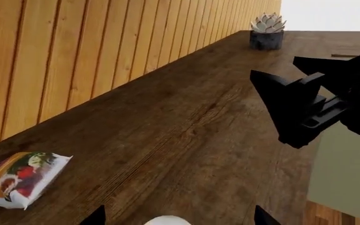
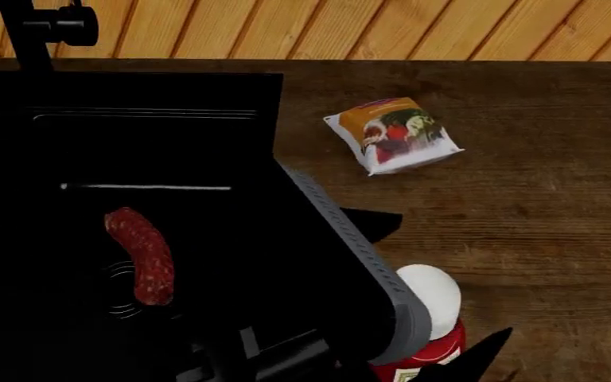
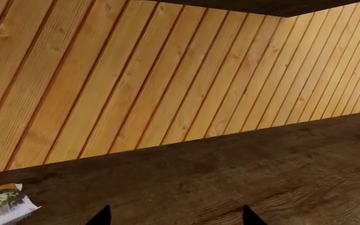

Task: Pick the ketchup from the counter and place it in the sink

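Observation:
The ketchup (image 2: 429, 296) stands on the dark wood counter (image 2: 539, 199) near its front edge, just right of the sink (image 2: 125, 143). Its white cap and part of its red body show. My left gripper (image 2: 449, 278) is open, with one black finger on each side of the bottle; I cannot tell if they touch it. In the left wrist view the white cap (image 1: 167, 221) sits between the spread tips of the left gripper (image 1: 178, 218). My right gripper (image 3: 175, 218) is open and empty over the counter, facing the slatted wall. It also shows in the left wrist view (image 1: 273, 65), further along the counter.
A speckled red sausage (image 2: 141, 255) lies in the black sink by the drain. The black faucet (image 2: 40, 28) stands at the back left. A snack bag (image 2: 393, 134) lies on the counter near the wall. A potted succulent (image 1: 267, 30) stands at the counter's far end.

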`<state>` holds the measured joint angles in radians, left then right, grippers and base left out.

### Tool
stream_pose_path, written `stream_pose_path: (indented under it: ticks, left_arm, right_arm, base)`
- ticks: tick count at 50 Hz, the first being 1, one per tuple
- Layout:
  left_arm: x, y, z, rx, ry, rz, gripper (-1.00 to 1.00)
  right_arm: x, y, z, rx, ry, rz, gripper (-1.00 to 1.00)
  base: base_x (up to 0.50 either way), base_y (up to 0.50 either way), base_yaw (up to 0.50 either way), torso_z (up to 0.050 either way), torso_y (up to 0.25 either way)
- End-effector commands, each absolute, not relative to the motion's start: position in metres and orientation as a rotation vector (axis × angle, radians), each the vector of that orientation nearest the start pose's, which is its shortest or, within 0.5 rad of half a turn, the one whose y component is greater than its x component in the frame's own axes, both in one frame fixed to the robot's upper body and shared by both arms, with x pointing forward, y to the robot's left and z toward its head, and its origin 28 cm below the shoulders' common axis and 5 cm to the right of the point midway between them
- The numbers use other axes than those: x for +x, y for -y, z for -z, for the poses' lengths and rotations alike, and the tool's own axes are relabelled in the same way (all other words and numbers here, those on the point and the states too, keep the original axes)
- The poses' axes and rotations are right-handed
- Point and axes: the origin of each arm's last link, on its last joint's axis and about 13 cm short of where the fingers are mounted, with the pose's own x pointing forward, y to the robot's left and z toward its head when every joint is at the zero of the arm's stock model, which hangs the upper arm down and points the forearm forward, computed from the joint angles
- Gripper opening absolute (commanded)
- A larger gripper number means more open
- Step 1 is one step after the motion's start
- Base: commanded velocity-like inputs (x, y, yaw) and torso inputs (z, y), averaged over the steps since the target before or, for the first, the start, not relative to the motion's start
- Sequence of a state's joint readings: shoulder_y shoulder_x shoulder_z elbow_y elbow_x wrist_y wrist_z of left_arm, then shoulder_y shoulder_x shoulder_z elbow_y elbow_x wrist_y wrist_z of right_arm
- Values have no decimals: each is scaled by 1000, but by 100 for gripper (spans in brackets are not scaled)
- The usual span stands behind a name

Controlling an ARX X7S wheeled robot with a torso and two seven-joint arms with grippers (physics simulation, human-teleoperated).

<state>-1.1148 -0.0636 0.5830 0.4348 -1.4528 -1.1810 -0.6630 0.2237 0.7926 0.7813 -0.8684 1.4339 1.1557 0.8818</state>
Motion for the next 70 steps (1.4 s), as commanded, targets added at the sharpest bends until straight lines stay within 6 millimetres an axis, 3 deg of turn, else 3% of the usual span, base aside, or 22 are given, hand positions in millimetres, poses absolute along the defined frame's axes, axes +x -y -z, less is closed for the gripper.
stream_pose_path:
  ticks: [1,34,35,53,70]
  left_arm:
    - [219,-79,-257,156,-149,967,100]
    - [226,-82,-240,132,-229,967,100]
    - [226,-82,-241,134,-223,960,-100]
    - [222,-92,-255,230,-176,928,-100]
    - [247,-152,-346,59,4,598,-100]
  right_arm:
    - [145,212,-240,-24,116,425,100]
    - [153,211,-236,-22,98,413,100]
    - [154,211,-236,-21,97,413,100]
    - [156,211,-234,-19,89,407,100]
    - [159,211,-234,-14,91,399,100]
  base:
    - [0,0,0,0,0]
    - [0,0,0,0,0]
    - [0,0,0,0,0]
    - [0,0,0,0,0]
    - [0,0,0,0,1]
